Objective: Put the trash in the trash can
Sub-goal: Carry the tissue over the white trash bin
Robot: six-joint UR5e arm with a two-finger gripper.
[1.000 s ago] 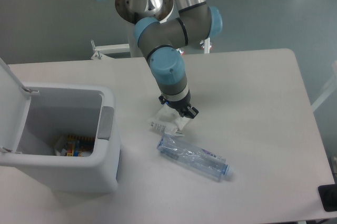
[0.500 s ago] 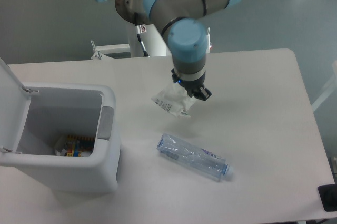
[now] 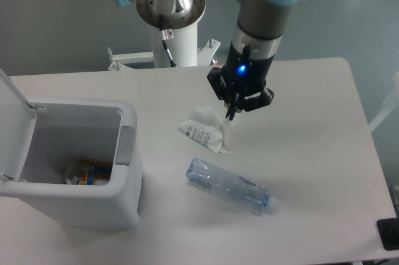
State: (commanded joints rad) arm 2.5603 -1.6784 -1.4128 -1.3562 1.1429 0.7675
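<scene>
My gripper (image 3: 233,113) is shut on the crumpled white plastic wrapper, which hangs from its fingertips above the middle of the table. The crushed clear plastic bottle (image 3: 229,185) with a bluish label and cap lies flat on the table below and in front of the wrapper, cap to the right. The white trash can (image 3: 128,185) stands at the left with its lid (image 3: 11,104) open and a grey tab (image 3: 126,145) on its right rim. The gripper is to the right of the can, apart from it.
Colourful scraps (image 3: 87,171) lie at the bottom of the can. The arm's white pedestal (image 3: 177,34) stands behind the table's far edge. A black object (image 3: 389,234) sits at the table's front right corner.
The gripper lifted the wrapper off the table and moved up and to the right. The wrist has turned. The bottle and the can have not moved.
</scene>
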